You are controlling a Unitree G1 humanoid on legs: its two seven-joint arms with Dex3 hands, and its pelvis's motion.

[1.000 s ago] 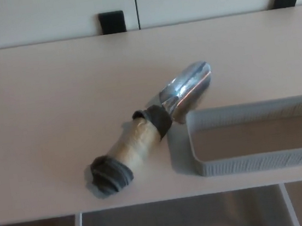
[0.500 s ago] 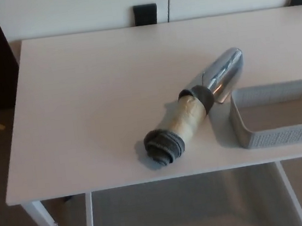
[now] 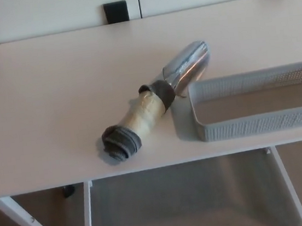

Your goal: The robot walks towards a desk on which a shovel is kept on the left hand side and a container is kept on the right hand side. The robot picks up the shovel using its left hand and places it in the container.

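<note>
Head view, only 1 camera: looking down on a pale desk (image 3: 56, 102), white-framed, with floor showing beneath. Lying flat near the front middle, a shovel (image 3: 155, 101), set on a diagonal. Shiny metal scoop (image 3: 189, 67) pointing up and to the right; tan-wrapped handle (image 3: 143, 116) running down and to the left, ending in a dark grey knob (image 3: 120, 142) close to the front edge. A dark band where handle meets scoop. Just right of the shovel, a grey mesh container (image 3: 252, 125), rectangular, shallow, nothing inside, its right end cut by the picture edge. Scoop just beside the container's far-left corner; touching or not, cannot tell. Behind the desk, white cabinet fronts with 2 black blocks (image 3: 116, 11) at the far edge. Neither hand in view, so no telling open or closed, nothing held.
</note>
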